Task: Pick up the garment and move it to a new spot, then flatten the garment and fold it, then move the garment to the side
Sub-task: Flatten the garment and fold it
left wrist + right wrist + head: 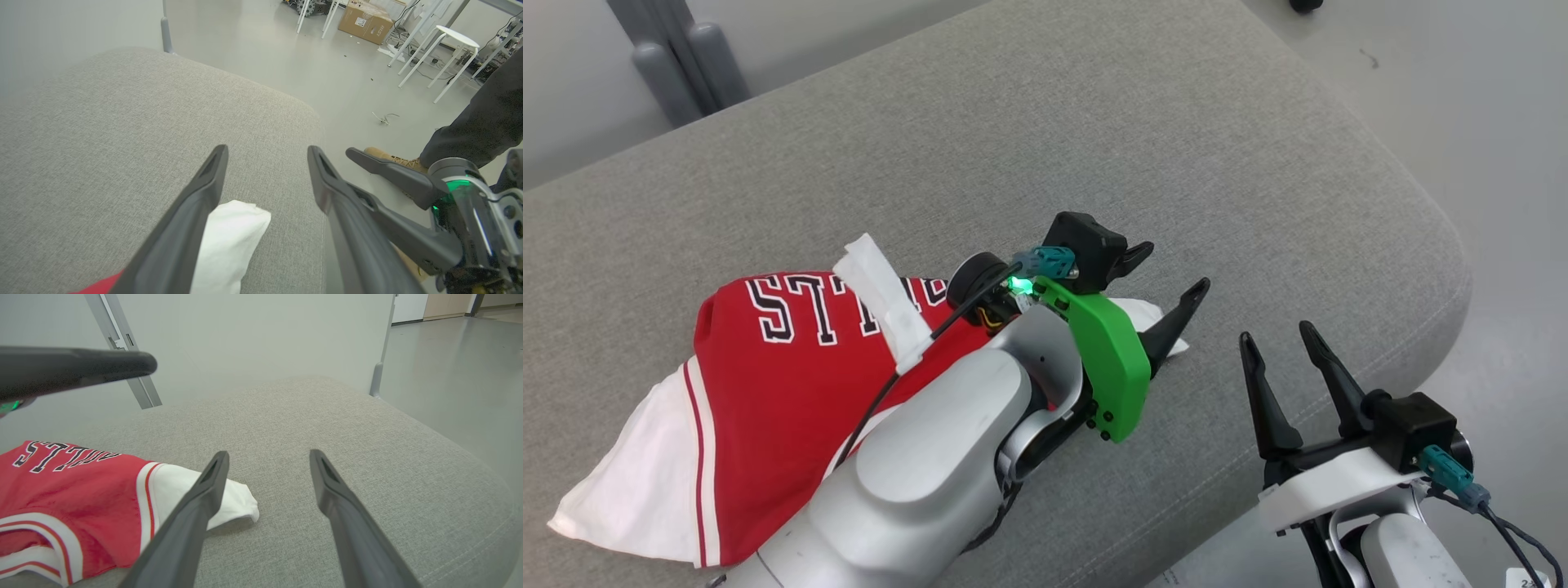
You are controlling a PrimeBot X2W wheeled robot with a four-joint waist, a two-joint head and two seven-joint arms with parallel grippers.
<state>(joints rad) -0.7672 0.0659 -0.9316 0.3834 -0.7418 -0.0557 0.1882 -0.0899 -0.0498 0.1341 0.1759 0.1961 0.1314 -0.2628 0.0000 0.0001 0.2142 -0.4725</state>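
Nearest the robot, the right hand (1276, 331) stands at the cushion's rounded front edge, its two dark fingers spread wide with nothing between them. The pale left forearm (947, 457) crosses the red-and-white sports jersey with dark lettering (784, 392), which lies crumpled on the left part of the grey woven-fabric cushion (1094, 122), one white sleeve spilling toward the near left.

The left hand (1176, 264), behind a green plastic bracket (1107, 359), is also open and empty. It sits low over the jersey's other white sleeve end (233, 228). In the left wrist view that sleeve end lies between the fingers, close against one of them, though I cannot tell whether they touch. From the right wrist view the same sleeve end is just beside the right hand, on its left.

Beyond the jersey the cushion is bare grey fabric. On the pale floor (327, 73) past it stand a person's dark trouser leg (482, 126) and tan shoe (392, 157), then a white stool (453, 38) and a brown cardboard box (365, 20).
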